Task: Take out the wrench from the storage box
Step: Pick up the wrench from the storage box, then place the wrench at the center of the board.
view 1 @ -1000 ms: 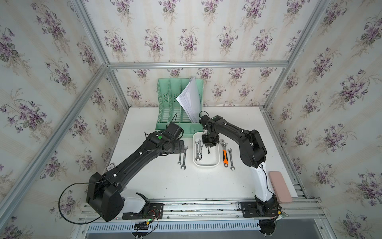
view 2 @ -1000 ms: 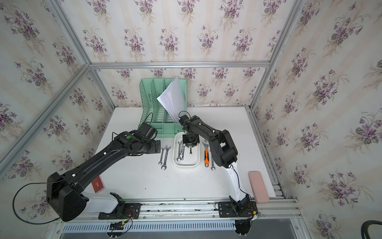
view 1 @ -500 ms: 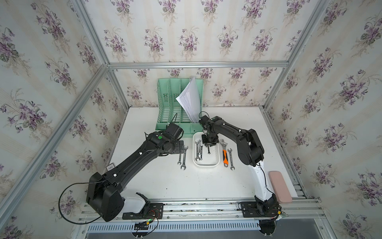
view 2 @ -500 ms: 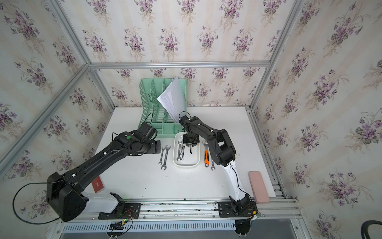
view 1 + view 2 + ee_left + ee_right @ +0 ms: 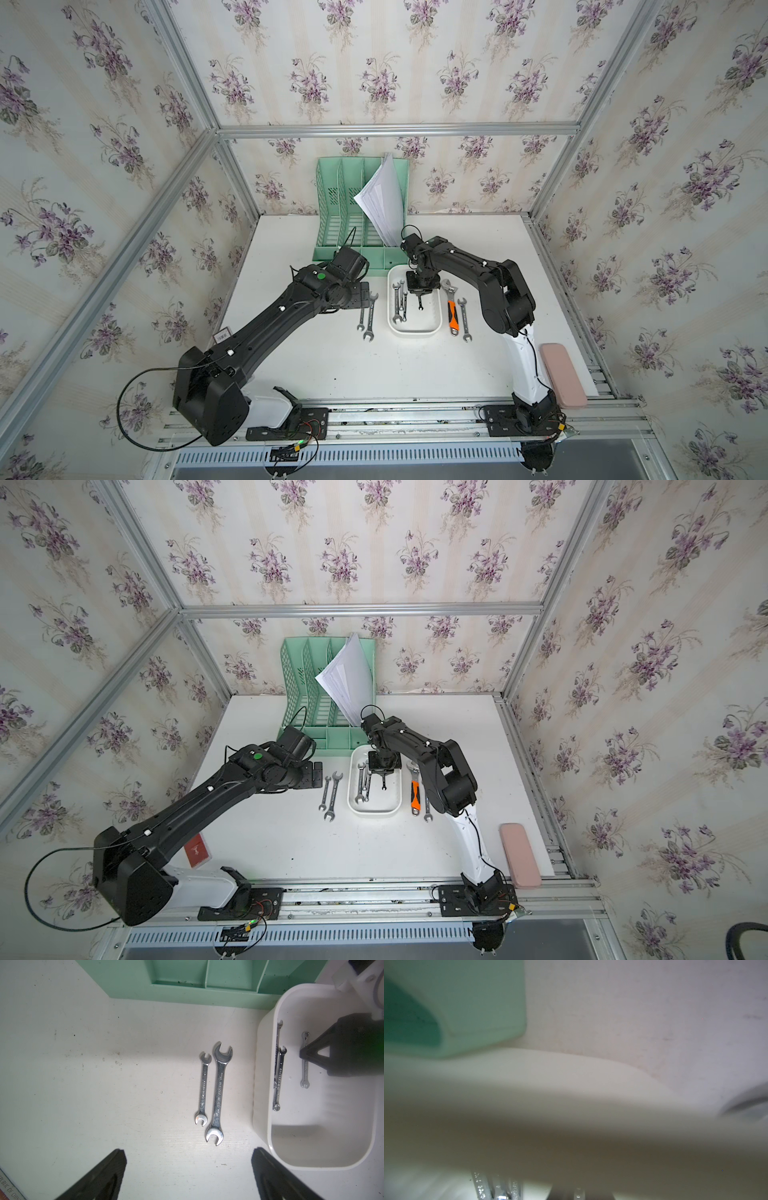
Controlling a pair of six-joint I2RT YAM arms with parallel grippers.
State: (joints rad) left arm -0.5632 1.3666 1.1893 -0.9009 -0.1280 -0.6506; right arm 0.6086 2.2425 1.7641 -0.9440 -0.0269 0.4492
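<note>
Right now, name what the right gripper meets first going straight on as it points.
The small wrench in the storage box: the right gripper points down and seems shut on it.

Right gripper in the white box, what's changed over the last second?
The right gripper closed its jaws on the small wrench lying in the storage box; it is not lifted yet. The left gripper stayed open, and the wrenches laid outside the box kept their places.

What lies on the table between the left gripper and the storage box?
Two wrenches side by side: a short wrench and a long wrench, clearest in the left wrist view.
</note>
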